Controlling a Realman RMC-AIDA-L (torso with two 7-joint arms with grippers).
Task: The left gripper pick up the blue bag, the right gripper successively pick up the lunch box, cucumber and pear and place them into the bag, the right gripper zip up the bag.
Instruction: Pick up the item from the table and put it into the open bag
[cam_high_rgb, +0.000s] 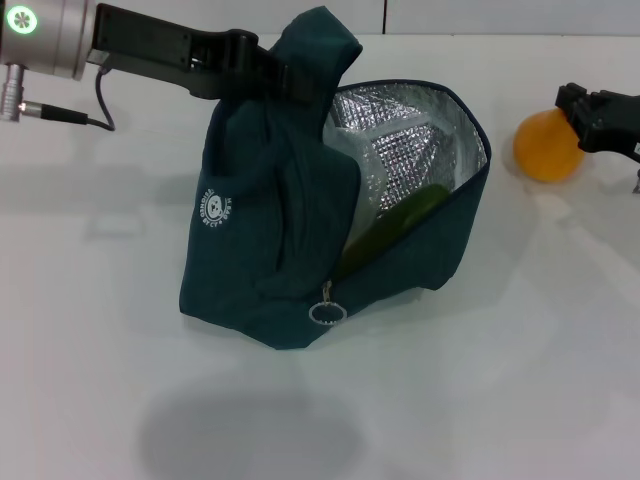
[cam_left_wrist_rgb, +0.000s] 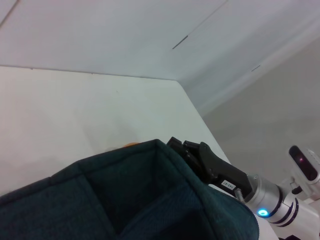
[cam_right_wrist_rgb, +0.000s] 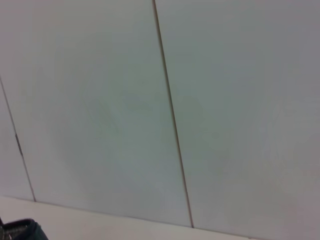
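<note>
My left gripper (cam_high_rgb: 285, 75) is shut on the top flap of the blue bag (cam_high_rgb: 270, 240) and holds it up with its mouth open to the right. The silver lining (cam_high_rgb: 420, 140) shows inside. The green cucumber (cam_high_rgb: 405, 215) lies in the bag, and the pale, clear edge of the lunch box (cam_high_rgb: 350, 170) shows behind it, mostly hidden. The orange-yellow pear (cam_high_rgb: 545, 148) sits on the table to the right of the bag. My right gripper (cam_high_rgb: 578, 118) is nearly shut at the pear's right side. The left wrist view shows the bag fabric (cam_left_wrist_rgb: 125, 200) and the right gripper (cam_left_wrist_rgb: 200, 157) beyond it.
The white table (cam_high_rgb: 480, 380) spreads around the bag. A round zipper pull (cam_high_rgb: 327, 312) hangs at the bag's front. A cable (cam_high_rgb: 70, 115) hangs from the left wrist. The right wrist view shows a panelled wall (cam_right_wrist_rgb: 165, 110) and a bag corner (cam_right_wrist_rgb: 20, 230).
</note>
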